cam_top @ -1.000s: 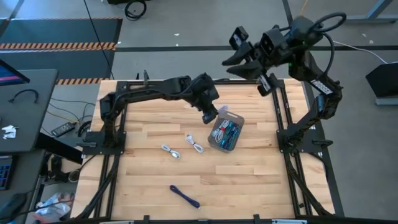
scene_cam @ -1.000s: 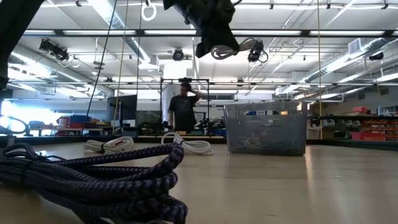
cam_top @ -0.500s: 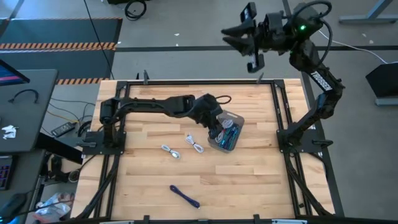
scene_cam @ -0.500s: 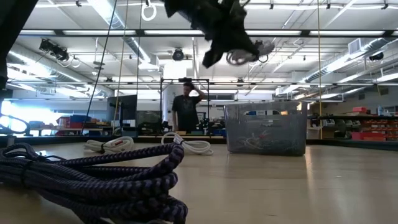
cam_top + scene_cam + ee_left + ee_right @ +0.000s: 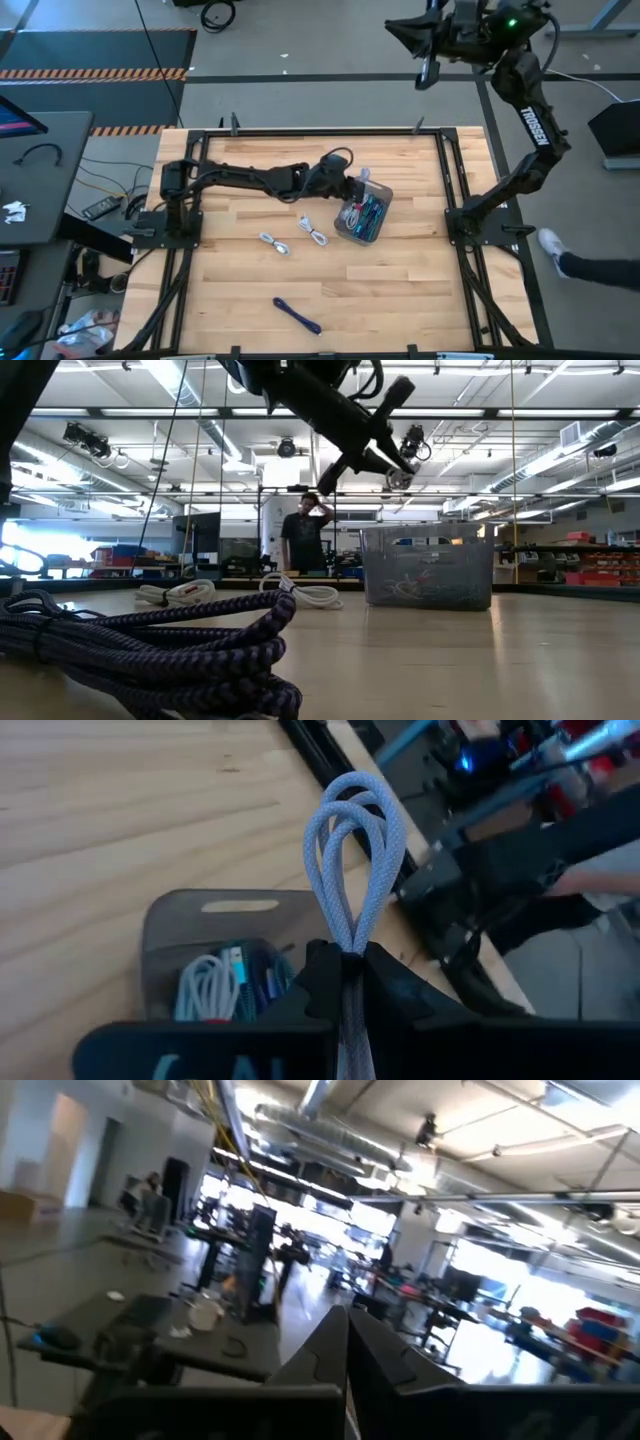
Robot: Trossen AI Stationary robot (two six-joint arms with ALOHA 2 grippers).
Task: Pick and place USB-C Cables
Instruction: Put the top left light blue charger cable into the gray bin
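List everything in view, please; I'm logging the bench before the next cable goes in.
tray: one, grey translucent, table centre-right, holding teal and white cables.
white cables: two, loose on the table beside the tray.
dark blue cable: one, near front edge.
held cable: one, pale grey, in the left gripper.
table: one, light wood.
people: at least two, one in the background, one beside the table at right.
left gripper: shut on the held cable, at the tray.
right gripper: shut, raised beyond the table.

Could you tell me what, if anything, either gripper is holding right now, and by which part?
The left gripper pinches a white coiled USB-C cable near its middle, loops protruding, above the grey tray. The right gripper holds nothing.
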